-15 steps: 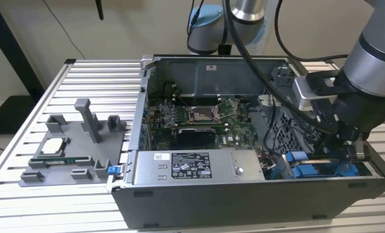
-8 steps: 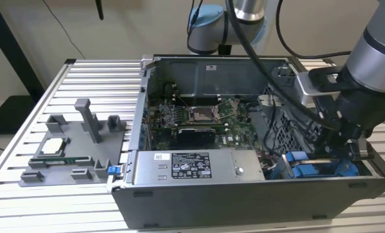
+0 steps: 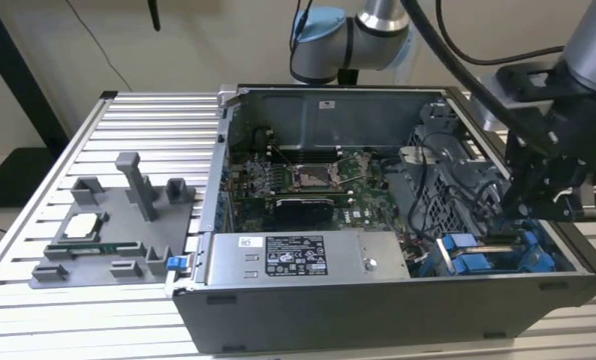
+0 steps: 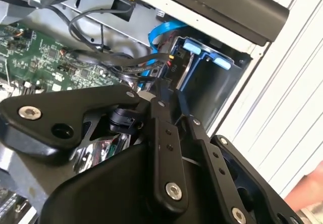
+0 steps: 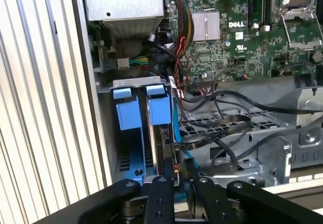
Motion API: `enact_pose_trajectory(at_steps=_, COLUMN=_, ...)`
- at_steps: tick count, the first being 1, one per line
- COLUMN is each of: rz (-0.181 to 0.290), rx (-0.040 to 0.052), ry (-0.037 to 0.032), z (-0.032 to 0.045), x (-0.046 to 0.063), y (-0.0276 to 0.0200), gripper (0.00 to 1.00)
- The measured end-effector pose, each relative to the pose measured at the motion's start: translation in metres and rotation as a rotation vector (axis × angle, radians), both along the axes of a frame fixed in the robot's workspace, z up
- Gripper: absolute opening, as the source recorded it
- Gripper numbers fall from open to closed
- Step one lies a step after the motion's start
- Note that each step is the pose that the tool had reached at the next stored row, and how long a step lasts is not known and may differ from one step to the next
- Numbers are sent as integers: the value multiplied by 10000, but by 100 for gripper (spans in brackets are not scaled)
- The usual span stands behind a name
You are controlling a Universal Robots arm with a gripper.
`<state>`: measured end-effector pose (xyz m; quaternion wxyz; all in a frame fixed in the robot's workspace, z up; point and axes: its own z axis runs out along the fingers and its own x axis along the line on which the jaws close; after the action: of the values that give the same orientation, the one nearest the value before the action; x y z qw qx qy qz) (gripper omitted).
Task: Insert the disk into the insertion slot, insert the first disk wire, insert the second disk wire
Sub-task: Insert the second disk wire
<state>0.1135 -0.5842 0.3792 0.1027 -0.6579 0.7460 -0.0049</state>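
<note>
**Claw low over the drive corner, at the seated disk's edge**

My claw (image 5: 176, 171) hung right at the near edge of the disk (image 5: 162, 143), and I could not tell whether it was pinching anything or slack. The disk stood edge-on in the slot (image 5: 123, 168), its blue carrier tabs (image 5: 158, 108) level with the cage front, so I judged that step done and the cabling the work in hand. That would be why I was so close to the black wires (image 5: 217, 133), which looped over the cage just beside the disk and reached its edge. Beyond them lay the green board (image 5: 242, 42). In the exterior view my arm came over the case (image 3: 378, 315) wall at that view's right, wrist bent steeply down, claw (image 3: 523, 217) just above and behind the blue tabs.
</note>
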Motion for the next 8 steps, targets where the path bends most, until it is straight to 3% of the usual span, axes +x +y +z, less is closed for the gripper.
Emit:
enact_pose_trajectory(at_steps=4, rz=-2, rx=7, ry=0, z=183, x=0, y=0, gripper=100)
enact_pose_trajectory(at_steps=8, rz=-2, rx=10, ry=7, z=281, x=0, y=0, gripper=100)
